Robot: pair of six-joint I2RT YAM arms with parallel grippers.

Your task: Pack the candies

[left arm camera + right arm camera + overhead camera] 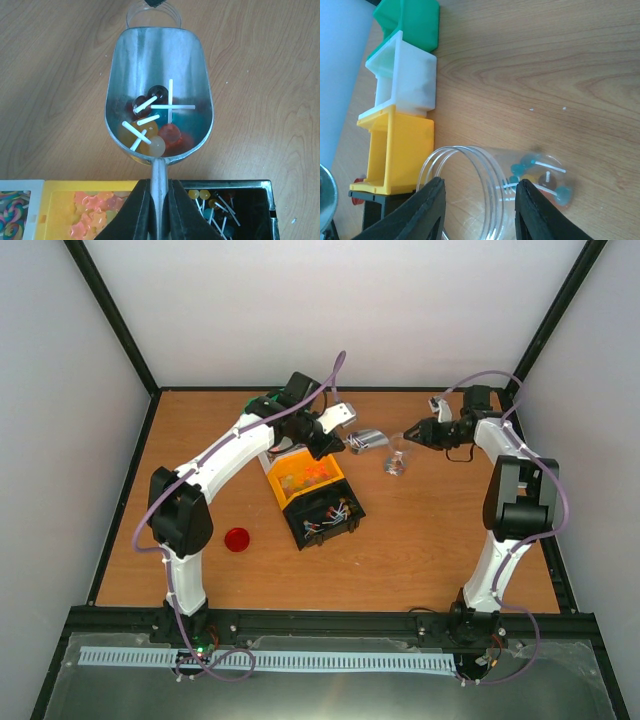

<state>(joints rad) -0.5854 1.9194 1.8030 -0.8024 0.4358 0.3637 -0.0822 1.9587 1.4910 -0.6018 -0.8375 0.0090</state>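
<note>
My left gripper point(160, 200) is shut on the handle of a metal scoop point(160, 70). The scoop holds several candies point(155, 131), round lollipops on white sticks in red, yellow, blue and brown. In the top view the scoop point(368, 438) points right from the left gripper point(332, 440) toward a clear jar point(396, 462). My right gripper point(480, 182) is closing on the jar point(470, 167), one finger on each side. A few blue and brown candies point(540, 175) lie at the jar's bottom. The jar's mouth point(152, 15) shows just past the scoop's tip.
A row of bins stands left of the scoop: green point(412, 22), white point(407, 80), yellow point(402, 150) with star sweets point(95, 210), and black point(260, 200) with lollipops. A round red lid point(237, 539) lies left of the bins. Black frame rails edge the table.
</note>
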